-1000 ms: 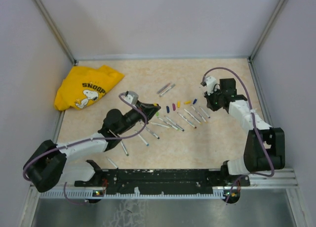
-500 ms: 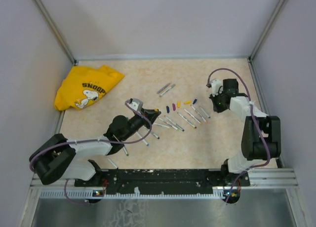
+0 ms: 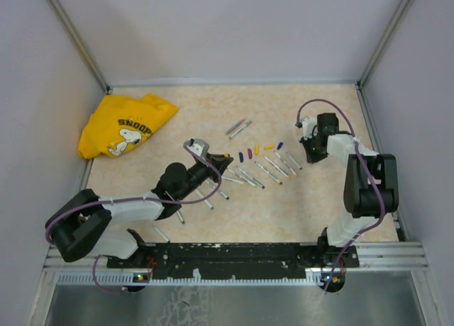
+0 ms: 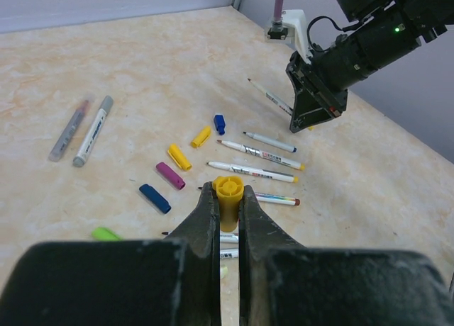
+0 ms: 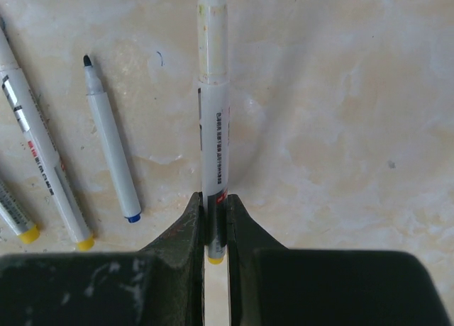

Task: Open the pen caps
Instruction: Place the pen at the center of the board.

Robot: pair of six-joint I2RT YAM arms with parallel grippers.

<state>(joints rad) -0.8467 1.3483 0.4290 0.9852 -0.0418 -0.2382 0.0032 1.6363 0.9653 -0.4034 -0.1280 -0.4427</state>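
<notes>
Beige marbled desk [image 3: 305, 205] is carrying loose pen caps [image 4: 170, 175] between the arms. Only the wrist views are resolving grips: left end effector [image 4: 227, 195] is pinching a yellow cap [image 4: 228, 187], and right end effector [image 5: 215, 209] is clamping a white pen barrel [image 5: 213, 127]. Pale walls [image 3: 227, 35] are enclosing the desk.

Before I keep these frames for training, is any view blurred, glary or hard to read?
Top external: even light, no glare, but the pen caps are mere specks. Left wrist: table and yellow cap sharp, left pincer dark and soft near the lens. Right wrist: pen sharp, right pincer likewise.
</notes>
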